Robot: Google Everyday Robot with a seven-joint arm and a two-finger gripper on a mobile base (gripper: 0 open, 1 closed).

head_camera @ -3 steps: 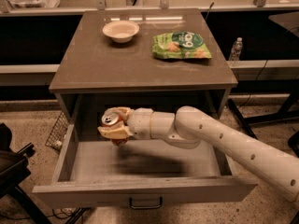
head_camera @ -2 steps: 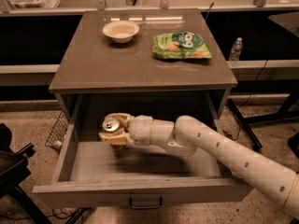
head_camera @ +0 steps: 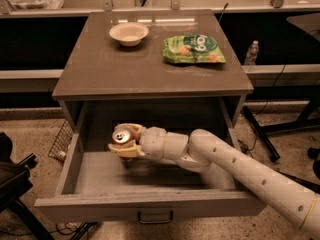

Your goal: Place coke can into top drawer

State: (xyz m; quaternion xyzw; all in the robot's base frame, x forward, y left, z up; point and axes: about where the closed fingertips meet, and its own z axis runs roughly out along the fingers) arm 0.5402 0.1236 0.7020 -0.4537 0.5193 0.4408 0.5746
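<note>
The top drawer [head_camera: 150, 204] is pulled open, with a flat front panel and a small dark handle [head_camera: 155, 217]. The white arm reaches in from the lower right. My gripper [head_camera: 124, 143] is opening around the coke can [head_camera: 121, 136], whose silver top with pull tab faces up. The can hangs over the left middle of the drawer, low inside it, with a shadow on the drawer floor just beneath. I cannot tell whether the can touches the floor.
On the cabinet top [head_camera: 100, 69] sit a white bowl [head_camera: 129, 33] and a green snack bag [head_camera: 193, 49]. A plastic bottle [head_camera: 252, 53] stands on the right behind the cabinet. A wire basket [head_camera: 61, 141] lies on the floor at left, and black frames stand at both sides.
The gripper with the can has moved down deeper into the drawer. The arm has sunk with it.
</note>
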